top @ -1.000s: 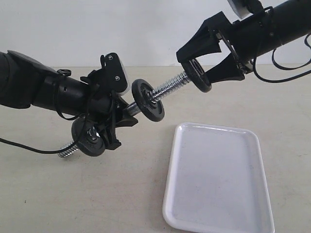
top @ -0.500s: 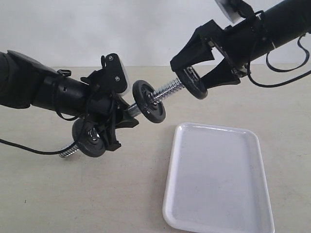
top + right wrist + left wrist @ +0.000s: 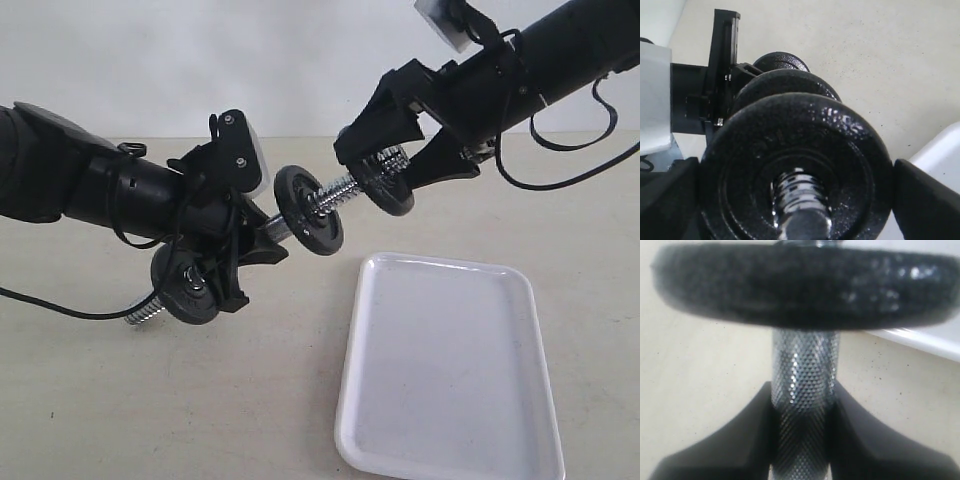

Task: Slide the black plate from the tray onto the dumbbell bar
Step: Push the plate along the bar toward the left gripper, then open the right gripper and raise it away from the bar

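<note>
My left gripper (image 3: 250,235) is shut on the knurled middle of the dumbbell bar (image 3: 338,190) and holds it tilted above the table. One black plate (image 3: 308,210) sits on the bar just beyond the left fingers, another (image 3: 185,287) at its lower end. My right gripper (image 3: 378,170) is shut on a third black plate (image 3: 388,188), which is threaded over the bar's upper threaded end. In the right wrist view the bar's tip (image 3: 802,202) pokes through the held plate (image 3: 840,150). In the left wrist view the bar (image 3: 805,375) runs up from my left gripper (image 3: 802,440) to a plate (image 3: 805,290).
The white tray (image 3: 450,370) lies on the beige table at the lower right, with nothing in it. Its rim (image 3: 920,337) shows in the left wrist view. Cables hang from both arms. A pale wall stands behind the table.
My right gripper has moved left and down along the bar, sliding the held plate over the threaded end toward the inner plate. The left arm and bar have stayed put.
</note>
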{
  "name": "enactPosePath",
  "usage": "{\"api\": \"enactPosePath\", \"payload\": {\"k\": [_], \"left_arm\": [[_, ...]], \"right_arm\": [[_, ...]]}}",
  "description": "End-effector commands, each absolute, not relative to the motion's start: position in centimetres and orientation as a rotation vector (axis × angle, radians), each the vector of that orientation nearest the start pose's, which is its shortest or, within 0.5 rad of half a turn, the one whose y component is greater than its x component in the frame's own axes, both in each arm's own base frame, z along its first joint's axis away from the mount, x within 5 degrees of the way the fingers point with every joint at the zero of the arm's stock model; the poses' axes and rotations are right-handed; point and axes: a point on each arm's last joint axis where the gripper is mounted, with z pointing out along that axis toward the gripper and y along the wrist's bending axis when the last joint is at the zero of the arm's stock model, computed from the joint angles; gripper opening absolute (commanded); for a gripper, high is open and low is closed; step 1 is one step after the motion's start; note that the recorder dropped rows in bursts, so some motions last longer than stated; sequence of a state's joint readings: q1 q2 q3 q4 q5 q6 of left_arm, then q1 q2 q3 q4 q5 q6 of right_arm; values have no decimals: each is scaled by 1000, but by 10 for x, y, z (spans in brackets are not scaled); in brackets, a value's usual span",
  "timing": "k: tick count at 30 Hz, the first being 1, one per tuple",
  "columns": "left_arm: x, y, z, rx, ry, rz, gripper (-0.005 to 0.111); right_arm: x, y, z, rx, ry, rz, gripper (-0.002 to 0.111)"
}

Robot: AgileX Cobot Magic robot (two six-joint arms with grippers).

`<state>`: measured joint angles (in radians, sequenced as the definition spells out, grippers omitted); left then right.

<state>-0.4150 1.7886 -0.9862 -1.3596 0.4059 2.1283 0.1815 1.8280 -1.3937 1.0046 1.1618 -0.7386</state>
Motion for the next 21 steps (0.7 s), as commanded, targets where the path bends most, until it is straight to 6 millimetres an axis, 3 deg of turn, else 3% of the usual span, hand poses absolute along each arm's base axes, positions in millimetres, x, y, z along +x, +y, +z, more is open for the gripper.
{"api": "enactPosePath", "payload": {"k": [1,5,8,10,13,14,21], "left_arm": [[317,-183,215,1338,1736,-347,4],[317,-183,215,1338,1736,-347,4],[317,-183,216,1339,1735,-349,4],[317,-183,216,1339,1735,-349,4],[317,-183,216,1339,1735,-349,4],[317,-183,216,1339,1735,-349,4],[317,-183,216,1339,1735,-349,4]], "right_arm": [[341,154,285,-773,2378,1331,0],[341,153,285,-787,2373,1321,2],[341,153,284,-804,2369,1310,20],[341,153,284,-803,2373,1308,48],[341,153,284,-787,2383,1313,99],[341,153,284,-806,2371,1307,104],[342,153,284,-806,2360,1288,104]]}}
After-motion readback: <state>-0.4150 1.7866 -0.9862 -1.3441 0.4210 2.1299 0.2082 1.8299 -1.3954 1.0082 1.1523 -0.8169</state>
